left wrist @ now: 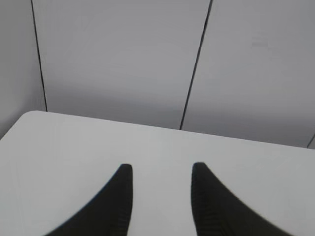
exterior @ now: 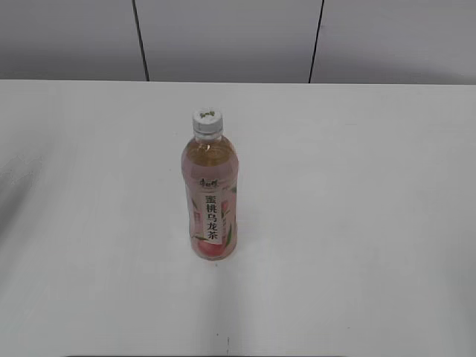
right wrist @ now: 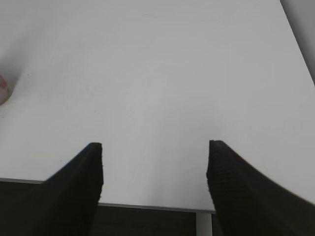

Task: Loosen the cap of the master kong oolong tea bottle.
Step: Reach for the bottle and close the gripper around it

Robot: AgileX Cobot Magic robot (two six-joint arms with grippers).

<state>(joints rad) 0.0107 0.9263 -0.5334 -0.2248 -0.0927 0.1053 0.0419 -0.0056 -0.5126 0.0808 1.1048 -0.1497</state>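
The master kong oolong tea bottle [exterior: 210, 197] stands upright near the middle of the white table [exterior: 357, 223]. Its white cap [exterior: 207, 120] sits on the neck, with a small grey mark on top. Neither gripper shows in the exterior view. In the left wrist view my left gripper [left wrist: 161, 169] is open and empty over bare table, facing the back wall. In the right wrist view my right gripper [right wrist: 155, 147] is open and empty above the table's near edge. A pink sliver of the bottle [right wrist: 2, 88] shows at that view's left border.
A grey panelled wall [exterior: 230, 37] with dark seams runs behind the table's far edge. The table's front edge [right wrist: 147, 205] lies under my right gripper, with dark space below it.
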